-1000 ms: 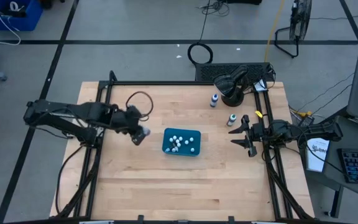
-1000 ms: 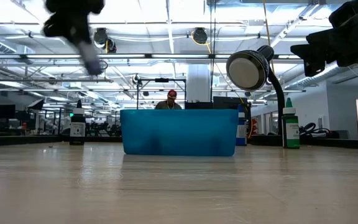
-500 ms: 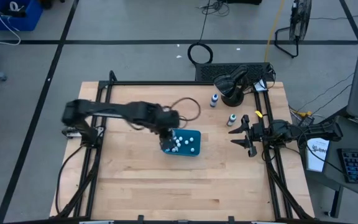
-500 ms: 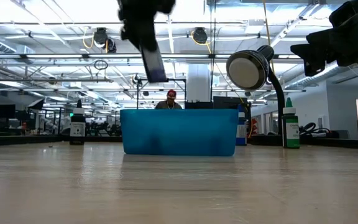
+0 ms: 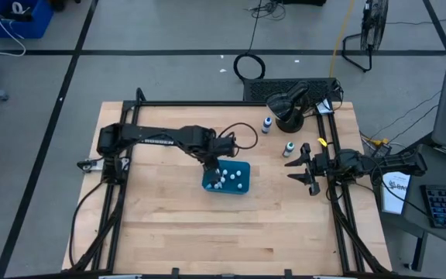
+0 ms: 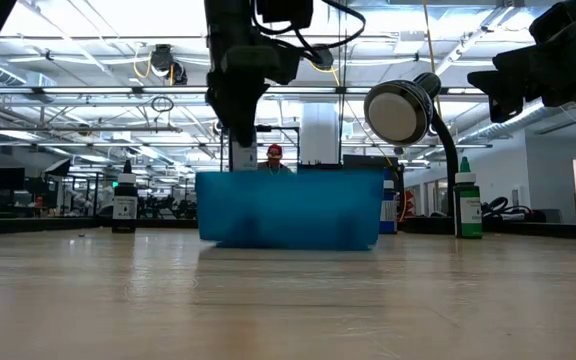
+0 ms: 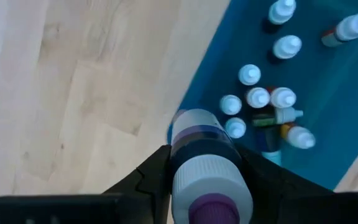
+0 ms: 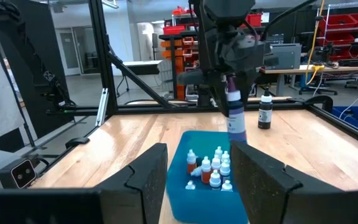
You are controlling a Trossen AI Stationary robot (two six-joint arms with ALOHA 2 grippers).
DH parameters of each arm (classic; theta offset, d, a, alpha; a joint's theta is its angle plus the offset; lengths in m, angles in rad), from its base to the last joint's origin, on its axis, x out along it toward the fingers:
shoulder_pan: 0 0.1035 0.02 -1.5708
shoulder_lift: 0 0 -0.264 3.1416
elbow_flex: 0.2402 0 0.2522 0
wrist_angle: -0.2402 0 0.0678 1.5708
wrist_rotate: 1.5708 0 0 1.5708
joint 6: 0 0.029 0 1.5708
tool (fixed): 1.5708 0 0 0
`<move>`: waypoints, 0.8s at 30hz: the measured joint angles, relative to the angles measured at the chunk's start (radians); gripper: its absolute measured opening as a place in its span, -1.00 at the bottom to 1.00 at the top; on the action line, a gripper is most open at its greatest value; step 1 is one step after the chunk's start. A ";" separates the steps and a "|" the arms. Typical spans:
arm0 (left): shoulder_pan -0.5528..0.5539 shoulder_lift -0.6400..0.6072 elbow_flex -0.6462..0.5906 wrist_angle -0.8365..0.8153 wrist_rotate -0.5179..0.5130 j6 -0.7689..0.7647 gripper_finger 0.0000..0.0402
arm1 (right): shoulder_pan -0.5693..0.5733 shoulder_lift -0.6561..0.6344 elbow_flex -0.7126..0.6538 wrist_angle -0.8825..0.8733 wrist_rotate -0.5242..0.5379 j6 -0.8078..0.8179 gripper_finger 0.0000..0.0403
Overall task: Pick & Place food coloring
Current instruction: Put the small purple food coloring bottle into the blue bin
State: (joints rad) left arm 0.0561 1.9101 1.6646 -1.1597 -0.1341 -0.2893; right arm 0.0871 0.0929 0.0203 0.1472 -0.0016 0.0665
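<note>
Left tool (image 5: 214, 164) is clamped on a taller bottle (image 7: 201, 149) with white cap and purple tip, holding it over the left end of the teal tray (image 5: 242, 184), near the middle of the tabletop (image 5: 169, 225). In the left wrist view the bottle sits tight between both fingers (image 7: 151, 177), its base over the tray's rim. In the right wrist view the same bottle (image 8: 235, 121) hangs roughly upright, just above the small bottles. In the low view the left tool (image 6: 240, 135) comes down to the tray's top edge (image 6: 288, 210).

Tiny white-capped dropper bottles (image 7: 258, 98) lie clustered inside the tray, some reddish (image 8: 205, 167), some upright, some tipped over.

Right tool (image 5: 307, 166) hovers near the tabletop's right edge, fingers spread apart and gripping nothing; in its own wrist view the fingers (image 8: 143, 177) frame the tray.

Two more bottles stand on the tabletop toward the far right corner: one (image 5: 267, 124) with a blue body, one (image 5: 289, 148) nearer the right tool. A black lamp (image 5: 289, 105) with cable sits at the far right corner. Another dark bottle (image 6: 124, 205) shows at the low view's left side. A person (image 6: 274, 156) is visible beyond the tray in the low view.
</note>
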 joint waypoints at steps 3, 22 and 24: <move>0.002 0.002 0.000 -0.002 0.013 0.000 -0.28 | 0.000 0.000 0.000 0.000 0.000 0.000 -0.17; 0.000 0.001 -0.027 -0.008 0.036 -0.047 -0.28 | 0.000 0.000 0.000 -0.001 0.000 0.000 -0.18; 0.000 0.001 -0.048 -0.007 0.039 -0.061 -0.28 | 0.000 0.000 0.000 -0.001 0.000 0.000 -0.18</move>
State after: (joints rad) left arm 0.0559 1.9114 1.6161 -1.1671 -0.0946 -0.3499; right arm 0.0872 0.0929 0.0202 0.1463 -0.0017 0.0664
